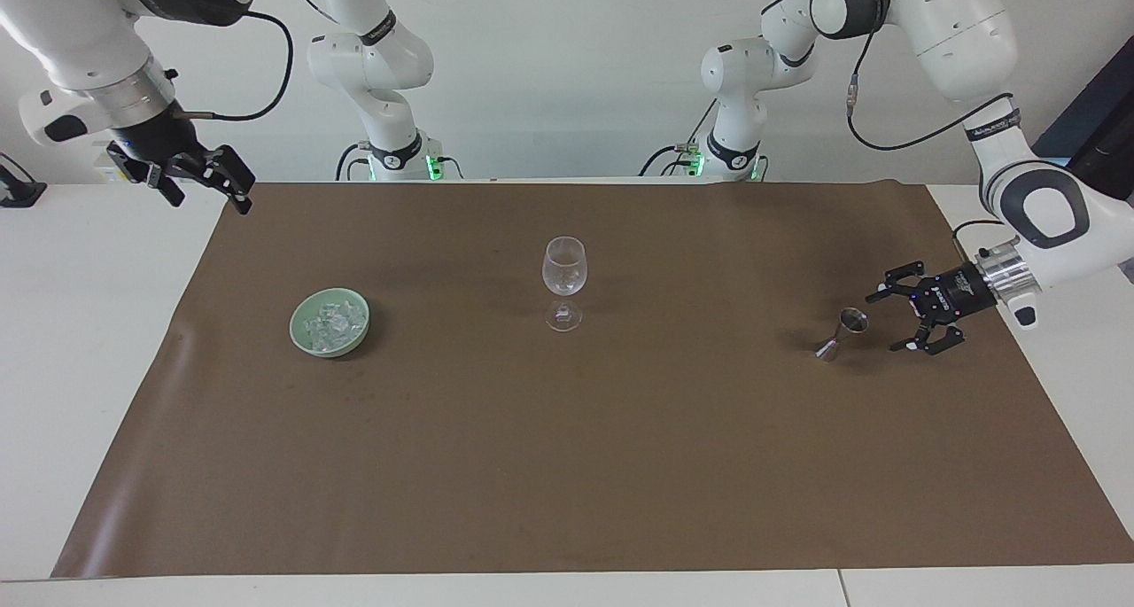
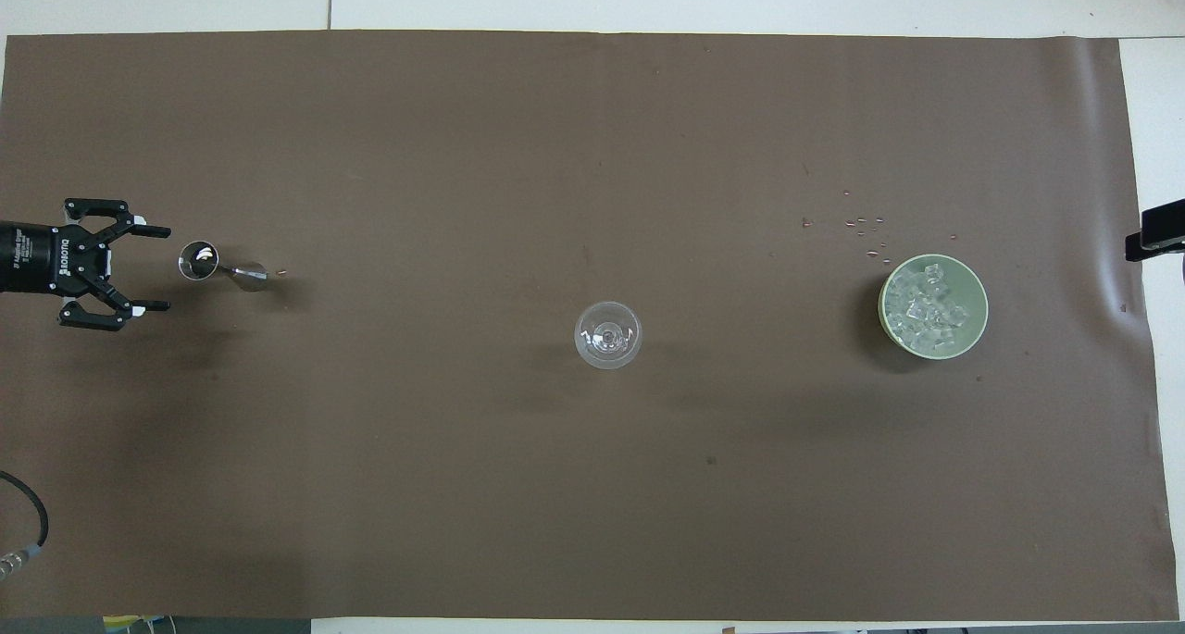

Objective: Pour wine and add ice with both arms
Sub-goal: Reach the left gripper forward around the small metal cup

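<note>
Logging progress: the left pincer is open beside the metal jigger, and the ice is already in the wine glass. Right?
Not quite. The ice sits in the green bowl; the wine glass is empty, as the overhead view shows. The left pincer is open beside the metal jigger.

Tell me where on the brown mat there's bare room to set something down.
Bare patches lie between the wine glass and the bowl of ice, and between the wine glass and the jigger. It is crowded only at the jigger, where the open left end effector hovers beside it.
</note>
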Motion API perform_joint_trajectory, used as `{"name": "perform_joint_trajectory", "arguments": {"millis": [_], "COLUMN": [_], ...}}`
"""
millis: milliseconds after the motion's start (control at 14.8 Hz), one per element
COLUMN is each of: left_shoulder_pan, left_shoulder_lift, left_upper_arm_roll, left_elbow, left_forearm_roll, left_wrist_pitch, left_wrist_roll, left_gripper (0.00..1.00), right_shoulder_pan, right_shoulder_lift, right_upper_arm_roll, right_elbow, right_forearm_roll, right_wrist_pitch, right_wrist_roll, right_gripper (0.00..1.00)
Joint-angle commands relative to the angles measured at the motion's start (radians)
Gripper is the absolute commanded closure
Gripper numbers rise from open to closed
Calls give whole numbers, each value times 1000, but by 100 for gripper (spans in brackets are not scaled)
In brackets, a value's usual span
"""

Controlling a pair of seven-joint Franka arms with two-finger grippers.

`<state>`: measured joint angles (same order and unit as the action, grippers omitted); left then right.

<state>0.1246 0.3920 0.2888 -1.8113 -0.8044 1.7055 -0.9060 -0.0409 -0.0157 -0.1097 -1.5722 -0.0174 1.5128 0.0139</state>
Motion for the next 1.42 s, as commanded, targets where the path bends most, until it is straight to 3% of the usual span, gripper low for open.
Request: {"name": "perform_joint_trajectory", "arguments": {"millis": [0, 542, 948, 1354], "left_shoulder_pan": [-5, -8, -5, -31], "left_shoulder_lift": [-71, -73, -58, -70], "left_upper_arm_roll": [3, -2, -5, -10], "left_elbow": [-117, -166, -247, -298], "left_forearm_roll": [-16, -44, -300, -381], "left_wrist_pitch": [81, 166, 166, 194], "left_wrist_roll": [27, 33, 100, 163], "left_gripper": [0, 0, 0, 0], "right_shoulder_pan": [-17, -17, -17, -17], "right_shoulder_lift": [-10, -10, -10, -10], "right_upper_arm_roll": [10, 10, 10, 10], "right_elbow": [-15, -15, -15, -15], "right_forearm_roll": [10, 13, 14, 14], "right_wrist_pitch": [4, 4, 4, 3], "right_wrist_roll": [-25, -25, -25, -25], "right_gripper": [0, 0, 0, 0]}}
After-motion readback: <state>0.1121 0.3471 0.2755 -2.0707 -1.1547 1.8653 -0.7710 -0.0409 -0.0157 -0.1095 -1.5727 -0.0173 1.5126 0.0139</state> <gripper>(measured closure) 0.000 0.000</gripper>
